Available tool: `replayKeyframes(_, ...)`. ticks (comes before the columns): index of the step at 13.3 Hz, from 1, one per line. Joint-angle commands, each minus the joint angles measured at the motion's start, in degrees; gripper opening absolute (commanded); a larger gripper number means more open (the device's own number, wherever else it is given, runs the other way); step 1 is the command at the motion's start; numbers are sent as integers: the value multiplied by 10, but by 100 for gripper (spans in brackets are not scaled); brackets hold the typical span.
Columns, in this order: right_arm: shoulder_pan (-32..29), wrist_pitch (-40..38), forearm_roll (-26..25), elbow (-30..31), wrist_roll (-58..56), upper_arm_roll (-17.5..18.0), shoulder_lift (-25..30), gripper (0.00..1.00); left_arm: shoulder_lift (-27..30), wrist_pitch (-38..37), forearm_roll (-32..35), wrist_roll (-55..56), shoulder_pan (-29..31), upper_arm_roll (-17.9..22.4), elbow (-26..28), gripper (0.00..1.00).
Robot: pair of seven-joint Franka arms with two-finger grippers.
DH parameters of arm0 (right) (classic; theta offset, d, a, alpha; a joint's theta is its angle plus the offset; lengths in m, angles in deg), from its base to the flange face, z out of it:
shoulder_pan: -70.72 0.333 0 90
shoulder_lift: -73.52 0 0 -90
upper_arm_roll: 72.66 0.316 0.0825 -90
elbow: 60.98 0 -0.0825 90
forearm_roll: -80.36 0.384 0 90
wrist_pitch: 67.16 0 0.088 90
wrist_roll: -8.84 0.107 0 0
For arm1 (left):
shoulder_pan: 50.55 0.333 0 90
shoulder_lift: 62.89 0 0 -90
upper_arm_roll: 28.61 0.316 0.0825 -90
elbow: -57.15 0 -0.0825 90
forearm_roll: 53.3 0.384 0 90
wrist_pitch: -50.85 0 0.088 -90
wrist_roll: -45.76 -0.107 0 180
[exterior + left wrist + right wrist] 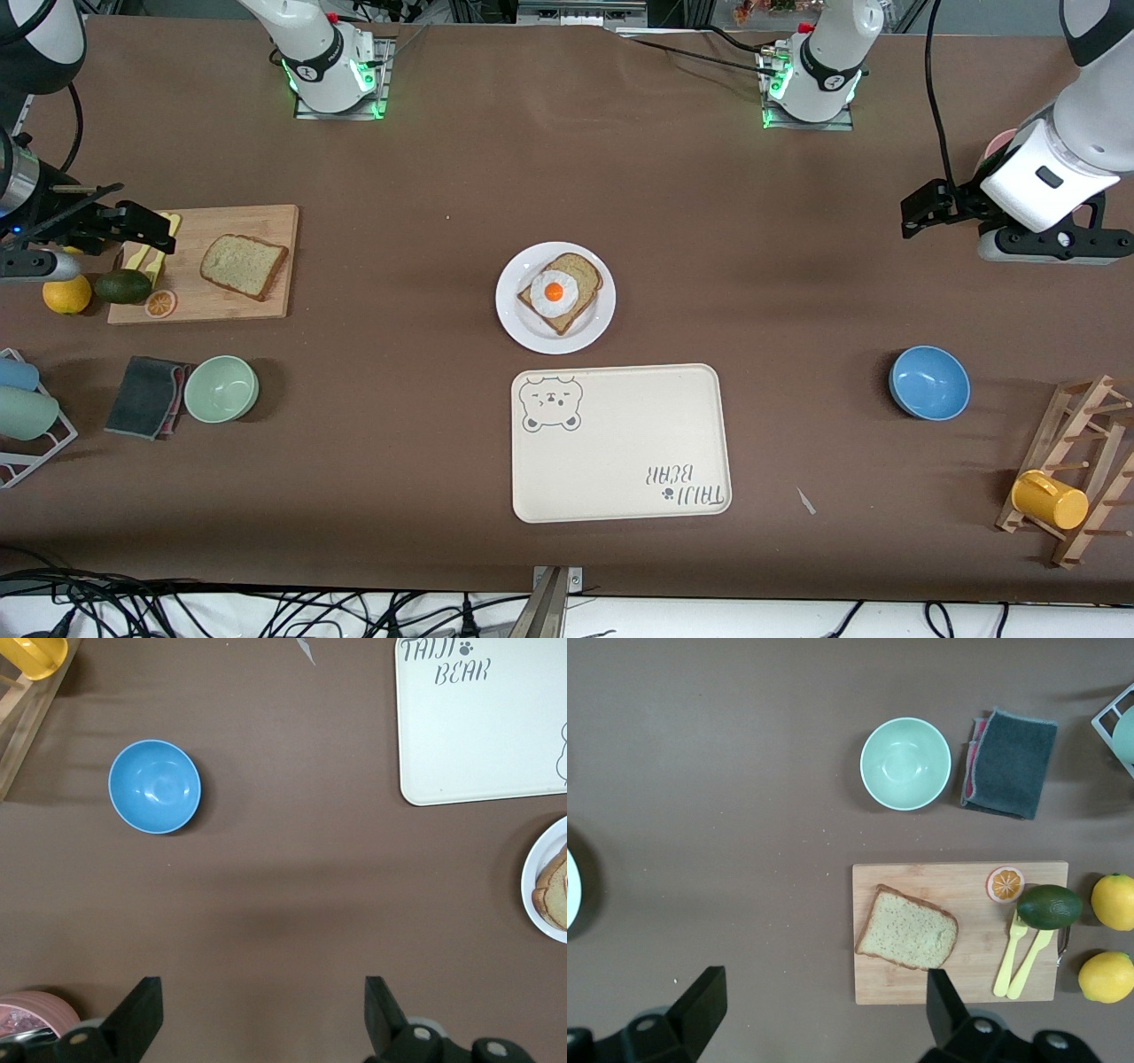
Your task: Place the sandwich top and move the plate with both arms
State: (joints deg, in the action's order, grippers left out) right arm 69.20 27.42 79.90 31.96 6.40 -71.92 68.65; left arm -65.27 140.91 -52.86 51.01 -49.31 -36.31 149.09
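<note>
The sandwich top (243, 266), a plain speckled slice, lies on a wooden cutting board (221, 306) toward the right arm's end; it also shows in the right wrist view (908, 928). The white plate (514, 319) sits mid-table and bears a bread slice with a fried egg (555, 291); its rim shows in the left wrist view (536, 895). My right gripper (151, 232) (824, 1010) is open and empty, in the air by the board's edge. My left gripper (917, 215) (263, 1010) is open and empty, in the air over bare table at the left arm's end.
A cream bear tray (620, 443) lies just nearer the camera than the plate. A blue bowl (928, 382), a wooden rack (1081, 461) and a yellow cup (1050, 499) stand at the left arm's end. A green bowl (221, 388), dark cloth (146, 396), avocado (122, 285) and orange (66, 294) are near the board.
</note>
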Motion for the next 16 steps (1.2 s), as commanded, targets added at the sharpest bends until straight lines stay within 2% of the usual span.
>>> replayKeyframes(1, -5, -2, 0, -7, -10, 2, 1, 99, 10, 6, 24, 6, 1, -5, 11, 100)
replayKeyframes(16, -2, -5, -2, -6, -7, 2, 1, 99, 10, 6, 24, 6, 1, -5, 11, 100)
